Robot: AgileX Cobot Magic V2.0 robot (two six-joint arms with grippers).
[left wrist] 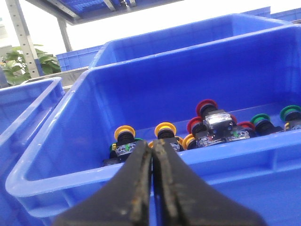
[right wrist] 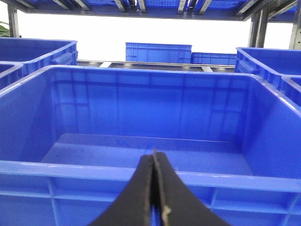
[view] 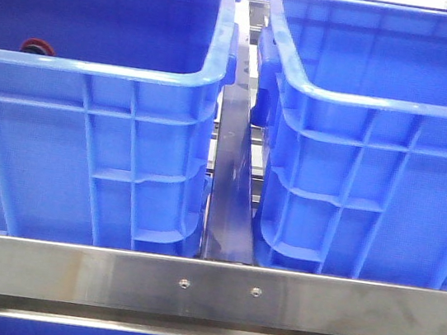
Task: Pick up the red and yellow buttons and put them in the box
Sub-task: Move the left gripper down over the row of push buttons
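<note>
In the left wrist view a blue crate [left wrist: 70,174] holds several push buttons: yellow ones [left wrist: 124,132] [left wrist: 165,128], red ones [left wrist: 206,106] and green ones [left wrist: 260,119]. My left gripper [left wrist: 152,143] is shut and empty, just outside the crate's near rim, in line with the yellow buttons. In the front view only one red button [view: 36,46] peeks over the left crate's [view: 85,148] rim. My right gripper [right wrist: 154,154] is shut and empty, before the near rim of an empty blue crate [right wrist: 141,174]. Neither gripper shows in the front view.
The two blue crates [view: 372,180] stand side by side on a steel rack, with a steel rail [view: 206,290] across the front and a narrow gap [view: 231,185] between them. More blue crates [right wrist: 157,52] stand behind. A shelf frame runs overhead.
</note>
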